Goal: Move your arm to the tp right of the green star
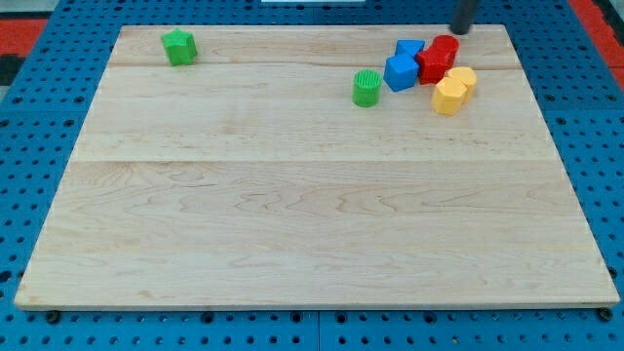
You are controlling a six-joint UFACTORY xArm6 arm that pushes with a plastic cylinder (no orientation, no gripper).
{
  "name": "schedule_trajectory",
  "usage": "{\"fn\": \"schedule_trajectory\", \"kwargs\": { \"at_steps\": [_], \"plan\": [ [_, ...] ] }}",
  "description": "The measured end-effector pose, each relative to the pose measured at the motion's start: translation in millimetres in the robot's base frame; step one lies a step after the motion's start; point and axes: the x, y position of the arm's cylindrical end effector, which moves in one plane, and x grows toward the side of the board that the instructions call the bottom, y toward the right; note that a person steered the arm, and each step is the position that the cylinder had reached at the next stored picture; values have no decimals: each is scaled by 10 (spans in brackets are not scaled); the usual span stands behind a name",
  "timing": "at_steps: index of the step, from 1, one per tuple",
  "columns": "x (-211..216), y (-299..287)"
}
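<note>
The green star lies near the top left corner of the wooden board. My tip is at the top edge of the board on the view's right, far to the right of the star. It stands just above the red block, and I cannot tell whether it touches it. Only the lower end of the rod shows.
A green cylinder stands right of centre near the top. To its right is a tight cluster: a blue cube, a second blue block behind it, the red block, and two yellow blocks.
</note>
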Motion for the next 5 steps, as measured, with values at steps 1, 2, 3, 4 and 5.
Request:
{"fn": "schedule_trajectory", "kwargs": {
  "at_steps": [1, 2, 3, 4, 5],
  "plan": [
    [3, -904],
    [6, -1762],
    [4, -2529],
    [-1, -2938],
    [-6, -2961]
  ]
}}
